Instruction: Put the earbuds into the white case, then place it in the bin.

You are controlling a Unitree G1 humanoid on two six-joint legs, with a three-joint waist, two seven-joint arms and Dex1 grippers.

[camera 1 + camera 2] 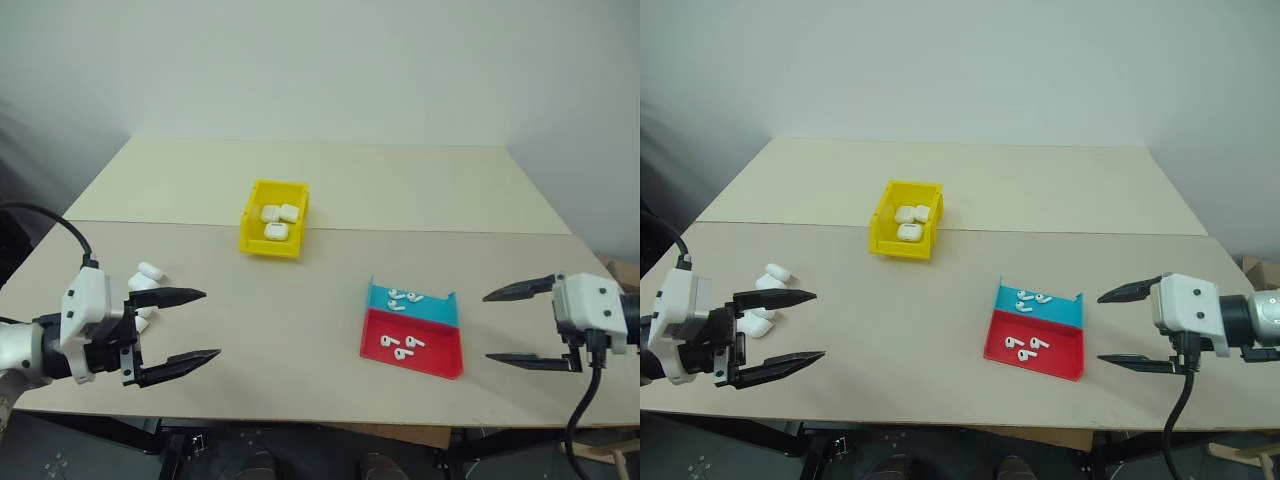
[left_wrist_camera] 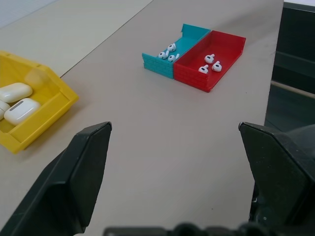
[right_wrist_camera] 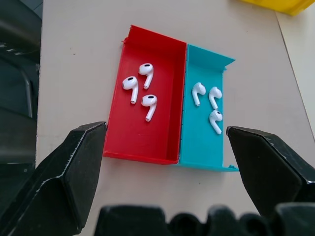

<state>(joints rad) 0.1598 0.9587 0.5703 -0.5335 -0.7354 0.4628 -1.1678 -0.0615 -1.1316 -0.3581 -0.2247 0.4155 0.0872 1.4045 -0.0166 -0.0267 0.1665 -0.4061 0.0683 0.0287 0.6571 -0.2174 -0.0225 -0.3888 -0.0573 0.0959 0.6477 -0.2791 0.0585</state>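
Several tiny white earbuds lie in a flat tray [image 1: 438, 352]: three in its red half [image 3: 139, 88] and three in its blue half [image 3: 209, 101]. A cluster of loose white cases [image 1: 148, 278] sits at the table's left, partly hidden behind my left gripper [image 1: 211, 323], which hovers open and holds nothing. To the right of the tray, my right gripper [image 1: 487, 327] is open and empty too, pointing at it. The yellow bin [image 1: 270, 246] stands behind the middle of the table with three white cases [image 1: 276, 220] inside.
The beige table [image 1: 300, 320] has a seam [image 1: 450, 231] running across it under the bin. Its front edge lies under both grippers. Bare tabletop stretches between the loose cases and the tray.
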